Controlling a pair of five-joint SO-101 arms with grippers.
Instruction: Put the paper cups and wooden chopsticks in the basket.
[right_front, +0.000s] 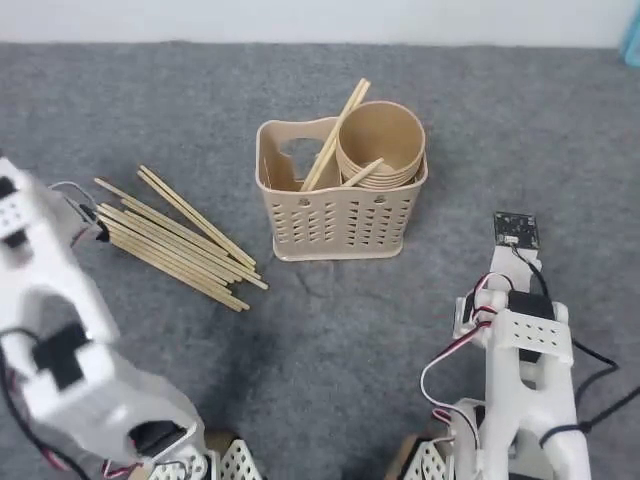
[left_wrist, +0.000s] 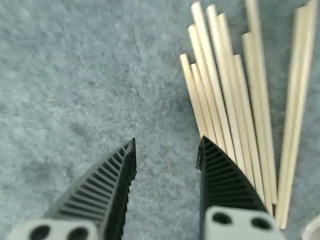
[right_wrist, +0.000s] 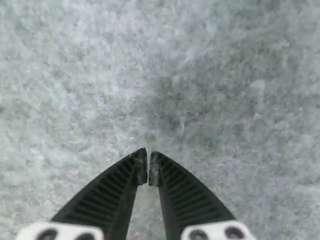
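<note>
A beige slotted basket (right_front: 340, 225) stands mid-table and holds stacked paper cups (right_front: 381, 143) plus a few chopsticks (right_front: 336, 135) leaning inside. A pile of several wooden chopsticks (right_front: 175, 238) lies on the grey carpet to its left. My left gripper (left_wrist: 166, 148) is open just above the carpet at the pile's left ends; one finger (left_wrist: 220, 175) overlaps the nearest chopsticks (left_wrist: 222, 100), nothing lies between the fingers. My right gripper (right_wrist: 148, 155) is shut and empty over bare carpet. The right arm (right_front: 520, 330) stands at the lower right, the left arm (right_front: 45, 290) at the left edge.
Grey carpet (right_front: 330, 330) covers the whole work surface. A white wall strip runs along the back. Open carpet lies between the basket and the two arm bases at the front.
</note>
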